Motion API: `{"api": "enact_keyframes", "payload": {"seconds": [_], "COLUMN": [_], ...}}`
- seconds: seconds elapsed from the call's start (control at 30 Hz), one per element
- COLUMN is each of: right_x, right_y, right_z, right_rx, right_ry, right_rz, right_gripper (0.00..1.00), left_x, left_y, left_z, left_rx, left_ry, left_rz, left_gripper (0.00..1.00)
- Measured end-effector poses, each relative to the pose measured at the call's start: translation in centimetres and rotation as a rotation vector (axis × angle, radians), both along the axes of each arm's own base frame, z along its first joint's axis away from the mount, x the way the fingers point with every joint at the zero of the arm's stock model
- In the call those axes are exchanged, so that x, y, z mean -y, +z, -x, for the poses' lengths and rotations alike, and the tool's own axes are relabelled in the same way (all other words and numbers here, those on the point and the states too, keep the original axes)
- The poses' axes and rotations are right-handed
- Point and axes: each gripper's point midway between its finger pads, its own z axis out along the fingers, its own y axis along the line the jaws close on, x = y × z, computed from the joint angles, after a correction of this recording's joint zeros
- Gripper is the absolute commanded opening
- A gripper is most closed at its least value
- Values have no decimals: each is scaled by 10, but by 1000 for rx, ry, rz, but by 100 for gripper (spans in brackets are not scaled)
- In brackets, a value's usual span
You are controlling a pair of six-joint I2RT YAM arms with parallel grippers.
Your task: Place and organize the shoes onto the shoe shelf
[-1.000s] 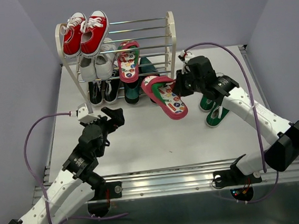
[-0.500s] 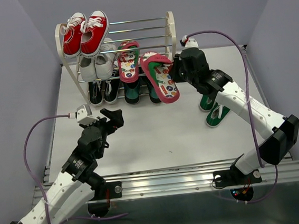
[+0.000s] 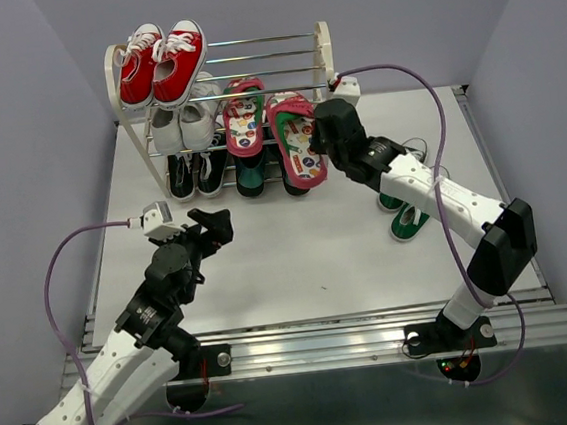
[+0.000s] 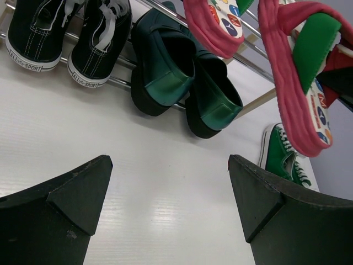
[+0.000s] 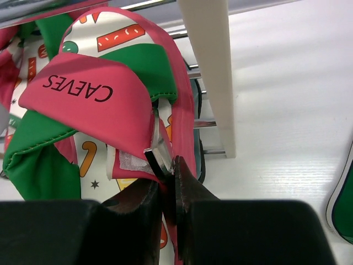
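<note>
— On the white table (image 3: 298, 261), what was seen first?

— The shoe shelf (image 3: 325, 58) was set at the far edge, with cream side frames and chrome rods. Red canvas sneakers (image 3: 162, 61) were laid on the top tier at the left, and white sneakers (image 3: 184, 122) on the middle tier below them. Black sneakers (image 3: 196, 173) were kept at the bottom tier.

— And the task's shoes?

— The dark green loafers (image 3: 252, 173) were found at the bottom tier, just right of the black pair, with their heels turned toward the arms. The green canvas sneakers (image 3: 409, 215) were left on the table to the right of the shelf, partly hidden by the right arm. One pink flip-flop (image 3: 243, 118) was leaned on the middle tier, toe up.

— Its mate?

— The held flip-flop (image 3: 294, 143) was kept just beside the first, tilted, toe high and heel hanging in front of the loafers. Whether the rods were touched by it could not be told.

— How was it gripped?

— In the wrist view the right gripper (image 5: 165, 165) was seen pinched tight on the flip-flop's edge, by the root of the pink and green strap, close to the shelf's right post.

— And the left gripper (image 3: 214, 224)?

— It was held spread wide above bare table in front of the shelf, well apart from every shoe. Nothing was held between its dark fingers (image 4: 66, 199).
</note>
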Motion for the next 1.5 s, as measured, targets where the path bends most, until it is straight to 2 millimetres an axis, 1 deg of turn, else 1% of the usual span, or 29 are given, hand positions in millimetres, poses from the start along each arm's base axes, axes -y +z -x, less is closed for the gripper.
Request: {"api": "enact_keyframes", "payload": {"seconds": [0.13, 0.2, 0.3, 0.4, 0.47, 0.57, 0.8, 0.87, 1.07, 1.2, 1.37, 1.5], "right_x": [1, 2, 0, -5, -10, -18, -23, -24, -24, -24, -26, -28], "right_y": [-4, -1, 9, 17, 19, 17, 8, 8, 17, 17, 12, 8], "right_z": [-10, -14, -22, -33, -45, -56, -68, -70, -78, -85, -94, -97], "right_rx": [33, 55, 109, 157, 179, 197, 215, 224, 274, 297, 305, 304], "right_ry": [-75, -101, -134, -156, -172, -181, -204, -208, -239, -266, -293, -303], "right_rz": [9, 4, -24, -51, -52, -57, -37, -30, -39, -37, -12, 5], "right_gripper": [1, 1, 1, 1, 2, 2, 2, 2, 3, 3, 6, 14], "left_x": [-1, -2, -2, -2, -2, -2, -2, -2, -1, -1, -1, -1], "left_y": [1, 1, 1, 1, 1, 1, 0, -1, -1, -2, -3, -3], "left_z": [2, 3, 3, 3, 3, 3, 3, 2, 2, 2, 2, 1], "left_rx": [8, 10, 11, 11, 11, 11, 9, 8, 6, 5, 1, 0], "left_ry": [-1, 0, 0, 0, 0, 0, 0, 0, 0, 0, 0, 0], "left_rz": [9, 13, 13, 13, 14, 14, 12, 11, 10, 9, 6, 5], "left_gripper": [99, 99, 99, 99, 99, 99, 99, 99, 99, 99, 99, 99]}}
